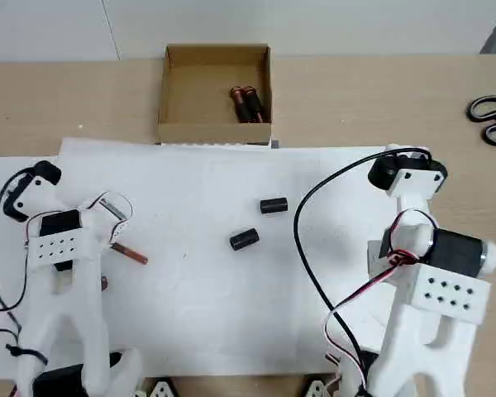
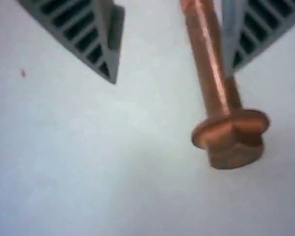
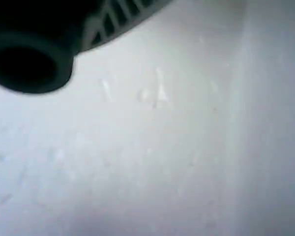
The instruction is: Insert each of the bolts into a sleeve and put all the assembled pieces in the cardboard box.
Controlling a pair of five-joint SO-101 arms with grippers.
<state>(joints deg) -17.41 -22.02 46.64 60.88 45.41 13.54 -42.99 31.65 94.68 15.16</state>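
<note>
The left gripper (image 2: 169, 76) hangs over the white mat (image 1: 231, 331) with its jaws apart. Between its ribbed fingers (image 2: 88, 34) a copper bolt (image 2: 216, 88) lies flat on the mat. The shank runs right along one finger, touching or just beside it, and the flanged head sticks out past the tips. Seen from above, taking the mat's middle as the dial's centre, this bolt (image 1: 132, 255) is at about 9 o'clock, at the left arm's (image 1: 62, 248) side. A second bolt (image 1: 104, 284) peeks out from under that arm, a little toward 8 o'clock. The right gripper (image 3: 73, 39) holds a black sleeve (image 3: 32, 64) against its ribbed finger (image 3: 118, 19), with the open bore showing, above the mat. The right arm (image 1: 430, 281) stands at 3 to 4 o'clock. The far sleeve (image 1: 274, 205) and the near sleeve (image 1: 244, 240) lie loose near the mat's centre, apart from each other. The box (image 1: 215, 132) sits at 12 o'clock, touching the mat's far edge, with two assembled pieces (image 1: 248, 103) side by side in its right half. Scissors (image 1: 492, 116) lie on the table (image 1: 66, 91) at 2 o'clock.
</note>
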